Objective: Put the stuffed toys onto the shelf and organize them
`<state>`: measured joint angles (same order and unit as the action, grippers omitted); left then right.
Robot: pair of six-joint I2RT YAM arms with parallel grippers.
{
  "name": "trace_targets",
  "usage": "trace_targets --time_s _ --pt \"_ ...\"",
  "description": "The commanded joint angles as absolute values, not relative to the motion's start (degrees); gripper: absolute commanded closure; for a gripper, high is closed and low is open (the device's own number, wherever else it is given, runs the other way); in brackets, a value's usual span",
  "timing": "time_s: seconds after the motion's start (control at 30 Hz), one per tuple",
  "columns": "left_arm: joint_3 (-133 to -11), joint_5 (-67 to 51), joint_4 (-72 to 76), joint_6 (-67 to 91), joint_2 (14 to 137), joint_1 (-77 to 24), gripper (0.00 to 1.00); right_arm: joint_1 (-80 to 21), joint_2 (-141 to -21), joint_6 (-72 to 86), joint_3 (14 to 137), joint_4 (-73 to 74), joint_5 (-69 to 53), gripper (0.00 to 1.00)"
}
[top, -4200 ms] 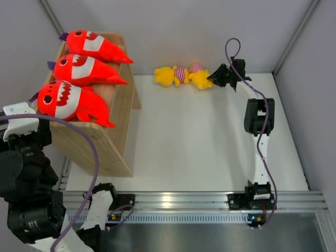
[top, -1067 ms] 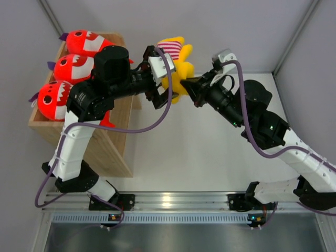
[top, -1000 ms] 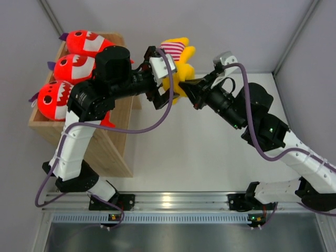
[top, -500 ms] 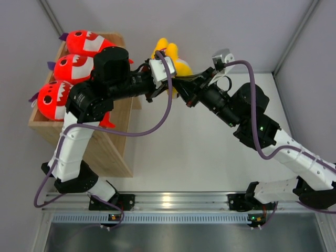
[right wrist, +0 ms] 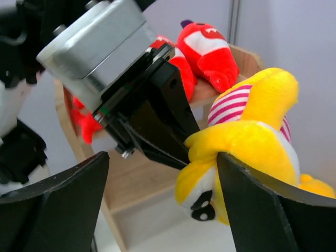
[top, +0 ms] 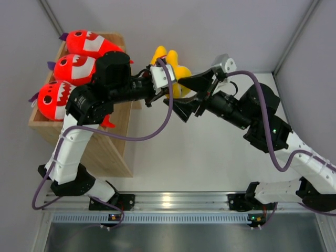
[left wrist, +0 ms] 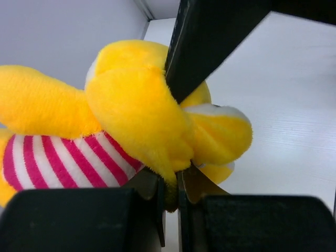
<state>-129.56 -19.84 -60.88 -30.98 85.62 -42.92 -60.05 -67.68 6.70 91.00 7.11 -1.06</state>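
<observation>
Yellow toy (top: 169, 65) hangs in the air just right of the shelf (top: 118, 152), its long axis apparently pointing toward the back wall. The left gripper (left wrist: 170, 185) pinches it, and the right gripper (top: 189, 96) gapes wide beside it.

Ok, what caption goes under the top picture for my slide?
Left fingers hold the yellow toy in the air, right fingers open by it, three sharks on the shelf.
</observation>
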Motion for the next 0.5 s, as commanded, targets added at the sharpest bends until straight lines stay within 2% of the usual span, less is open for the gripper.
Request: trace_targets --time_s 0.0,0.07,0.1,0.17,0.33,0.43,0.47 --pt "-127.36 -27.93 -59.94 -33.04 84.55 -43.86 1.0 -58.98 -63.38 -8.32 95.53 18.06 -5.8 0.14" --pt "-126.57 -30.48 -61.6 -34.71 84.02 -43.86 1.0 -55.14 -61.0 -16.99 97.29 23.79 -7.11 0.04" --pt "-125.95 -31.54 -62.39 -35.33 83.85 -43.86 1.0 -52.93 -60.56 -19.75 98.25 30.43 -12.51 0.01" --pt "-125.16 -35.49 -63.8 -37.34 83.67 -43.86 1.0 -43.92 -60.12 -26.5 99.76 34.61 -23.05 0.01" --pt "-122.0 -40.78 -67.49 -40.6 83.06 -43.86 1.0 -30.17 -61.42 -34.36 101.41 41.28 -38.2 0.01" --pt "-121.03 -41.48 -68.98 -41.92 82.62 -43.86 1.0 -18.4 -66.16 -37.52 103.79 44.64 -54.27 0.01" --pt "-120.76 -42.62 -69.43 -42.71 82.44 -43.86 1.0 -11.32 -67.66 -38.66 103.89 45.43 -63.97 0.01"
